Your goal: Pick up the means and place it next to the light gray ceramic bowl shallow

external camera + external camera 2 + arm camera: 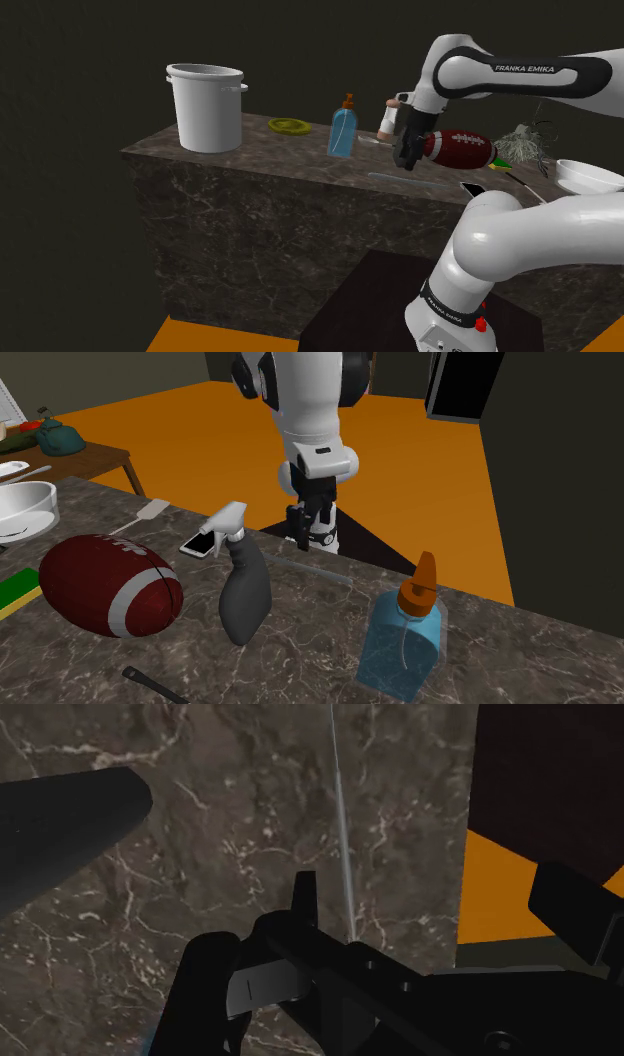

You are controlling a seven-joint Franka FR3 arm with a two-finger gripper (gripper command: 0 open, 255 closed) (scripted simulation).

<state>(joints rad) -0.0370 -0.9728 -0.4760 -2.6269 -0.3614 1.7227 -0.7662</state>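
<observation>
- Dark marble counter (255,150), veined white, with the arm's stand on the orange floor (190,422) at its long edge.
- Gripper (407,158) hangs low over the counter's stand-side edge, pointing down. Whether it is released or clenched I cannot tell; nothing seems to be carried in it.
- Task's thing, as far as it can be identified: a thin pale rod (339,814), lying flat on the marble along that same edge, running beneath the gripper. Cannot tell whether the two touch.
- Shallow white bowl (590,177) sits at the counter's end on the shoulder view's right, well apart from the rod.
- Between rod and bowl: a phone (200,542) near the edge and a maroon football (110,584) with white stripes further in.
- Grey spray bottle (243,587) with a white trigger stands upright just beside the football.
- Blue soap dispenser (405,637) with an orange pump stands upright, further toward the shoulder view's left.
- Beyond it, a yellow-green plate (289,126), then a tall white pot (207,105) near the counter's far corner.
</observation>
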